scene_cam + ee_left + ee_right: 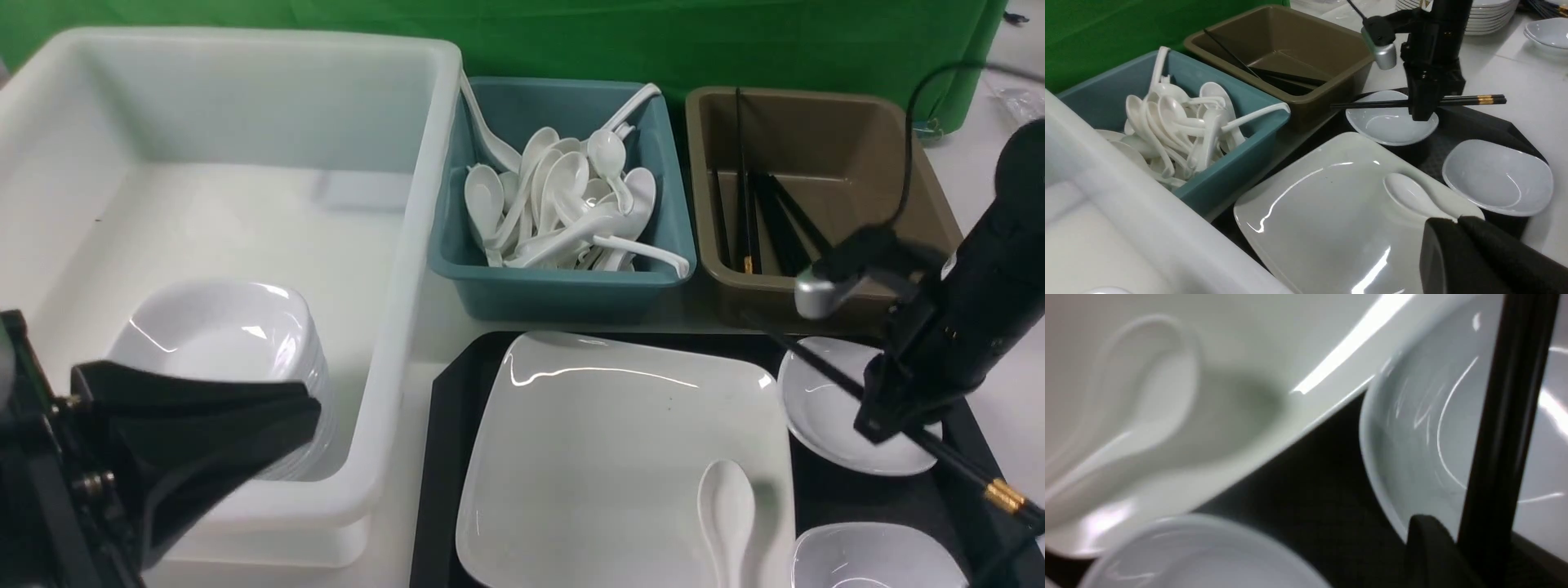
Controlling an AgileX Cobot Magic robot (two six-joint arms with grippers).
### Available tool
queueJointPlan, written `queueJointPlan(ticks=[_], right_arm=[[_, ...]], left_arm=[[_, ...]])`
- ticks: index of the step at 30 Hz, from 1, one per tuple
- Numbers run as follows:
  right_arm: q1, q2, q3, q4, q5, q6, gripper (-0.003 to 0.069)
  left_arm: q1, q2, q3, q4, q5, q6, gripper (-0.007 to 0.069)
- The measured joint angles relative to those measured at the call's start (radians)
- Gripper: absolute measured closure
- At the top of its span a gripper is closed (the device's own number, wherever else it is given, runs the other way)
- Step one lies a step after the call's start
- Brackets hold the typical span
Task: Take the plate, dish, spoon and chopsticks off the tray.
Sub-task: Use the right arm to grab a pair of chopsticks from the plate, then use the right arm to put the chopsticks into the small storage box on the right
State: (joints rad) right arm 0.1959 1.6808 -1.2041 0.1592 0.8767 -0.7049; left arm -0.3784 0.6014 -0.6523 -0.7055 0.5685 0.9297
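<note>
The large white square plate (604, 441) lies on the black tray (437, 457), with the white spoon (727, 506) resting on its near right part. Two small white dishes sit on the tray's right side, a far one (816, 400) and a near one (873, 559). My right gripper (886, 420) is shut on the black chopsticks (967, 474) and holds them level just above the far dish (1388, 124). In the right wrist view the chopsticks (1506, 416) run between the fingers. My left gripper (302, 408) is shut and empty over the white tub.
A big white tub (408, 245) at the left holds a stack of small dishes (237, 343). Behind the tray stand a teal bin (563, 286) full of white spoons and a brown bin (816, 163) with black chopsticks. More stacked plates (1490, 16) stand on the table beyond.
</note>
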Motion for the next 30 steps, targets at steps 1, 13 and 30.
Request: queueJointPlan(ticks=[1, 13, 30], right_arm=[[0.012, -0.033, -0.017, 0.015, -0.004, 0.005, 0.0536], [-0.048, 0.103, -0.359, 0.121, -0.515, 0.455, 0.0536], [-0.090, 0.142, -0.436, 0.023, -0.246, 0.497, 0.0270]], left_arm=[[0.000, 0.000, 0.000, -0.001, -0.021, 0.000, 0.0615], [0.000, 0.000, 0.000, -0.022, -0.201, 0.000, 0.0615], [0.000, 0.000, 0.000, 0.006, -0.193, -0.002, 0.0615]])
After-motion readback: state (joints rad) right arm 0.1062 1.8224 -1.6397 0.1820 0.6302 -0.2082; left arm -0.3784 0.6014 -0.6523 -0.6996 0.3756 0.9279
